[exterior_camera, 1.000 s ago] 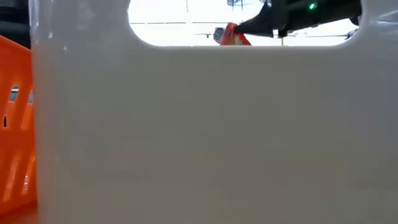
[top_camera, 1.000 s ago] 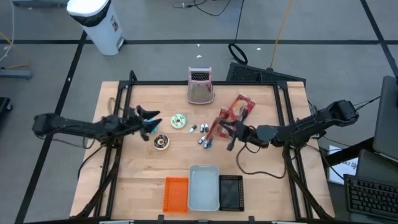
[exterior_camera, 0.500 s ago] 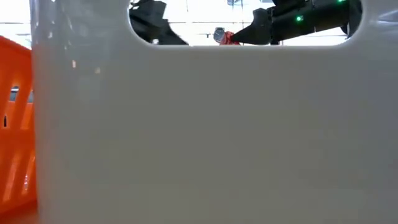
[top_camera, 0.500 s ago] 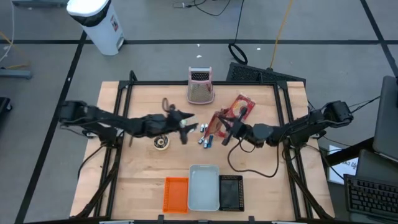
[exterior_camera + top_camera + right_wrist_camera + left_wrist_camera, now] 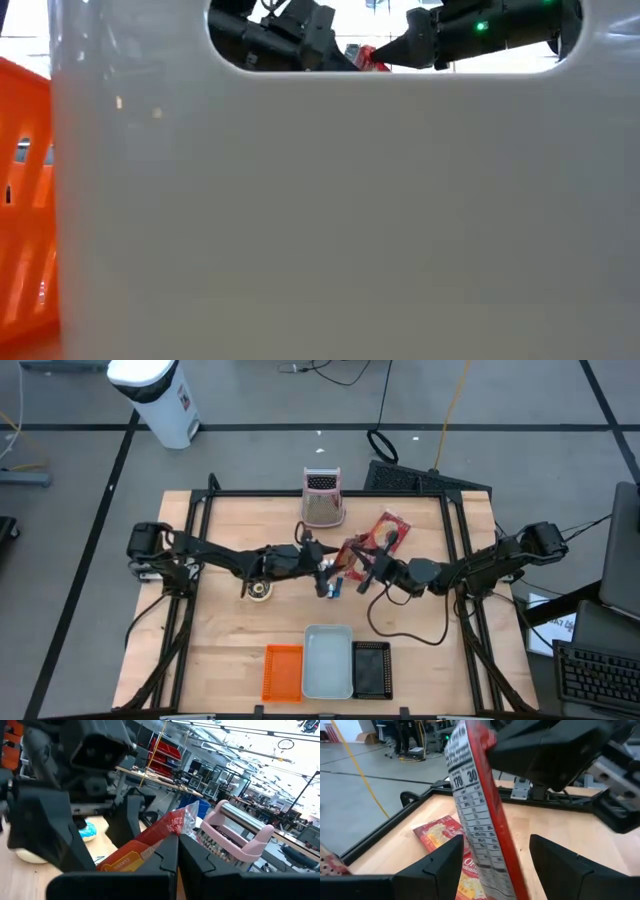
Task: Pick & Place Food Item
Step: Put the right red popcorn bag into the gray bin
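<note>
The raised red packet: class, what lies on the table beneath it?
Beneath the raised red packet, pinched by the shut right gripper, a second red packet lies flat on the wooden table. The left gripper straddles the raised one, hiding part of it.

From my station, I take the pink grater (image 5: 322, 497) at the table's (image 5: 420, 650) far edge as reference. Nearer than the grater, toward the front edge, three bins sit side by side: an orange bin (image 5: 283, 671), a white bin (image 5: 328, 661) and a black bin (image 5: 372, 669). A small round donut (image 5: 261, 590) lies left of and nearer than the grater. Beyond the table, far left of the grater, stands a white waste bin (image 5: 158, 395) on the floor.
</note>
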Robot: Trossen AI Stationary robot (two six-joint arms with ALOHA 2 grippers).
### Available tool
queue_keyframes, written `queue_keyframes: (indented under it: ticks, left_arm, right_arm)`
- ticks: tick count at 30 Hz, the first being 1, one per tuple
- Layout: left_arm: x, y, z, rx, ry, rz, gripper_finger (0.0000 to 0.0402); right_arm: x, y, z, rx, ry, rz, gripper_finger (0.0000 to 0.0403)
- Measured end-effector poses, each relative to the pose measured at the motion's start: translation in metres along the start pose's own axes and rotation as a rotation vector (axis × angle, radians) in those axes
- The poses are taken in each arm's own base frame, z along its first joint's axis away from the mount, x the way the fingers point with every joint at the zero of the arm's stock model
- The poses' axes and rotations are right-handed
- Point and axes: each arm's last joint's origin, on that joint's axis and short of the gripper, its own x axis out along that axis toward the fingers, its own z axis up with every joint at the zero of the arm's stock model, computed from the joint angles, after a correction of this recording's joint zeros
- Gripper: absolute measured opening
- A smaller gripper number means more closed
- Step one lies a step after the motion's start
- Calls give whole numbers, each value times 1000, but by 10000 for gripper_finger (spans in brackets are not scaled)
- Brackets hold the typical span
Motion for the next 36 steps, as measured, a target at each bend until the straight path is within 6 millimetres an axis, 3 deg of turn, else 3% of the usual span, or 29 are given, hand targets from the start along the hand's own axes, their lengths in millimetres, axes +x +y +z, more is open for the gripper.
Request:
queue_keyframes:
  ticks: [9, 18, 25, 32, 36]
  left_arm:
    - [4, 0, -8, 60, 57, 38, 212]
    - [2, 0, -6, 90, 68, 15, 21]
    - [-9, 3, 1, 54, 121, 1, 25]
    - [-16, 1, -13, -49, 166, -48, 20]
    - [-24, -15, -21, -145, 145, -163, 17]
  right_arm:
    - [-10, 7, 13, 29, -90, 27, 0]
    - [-12, 11, 16, 88, -149, 145, 0]
    - [-14, 11, 18, 130, -145, 160, 37]
    - [-35, 8, 37, 140, -190, 180, 133]
    - [-50, 7, 45, 125, -152, 133, 179]
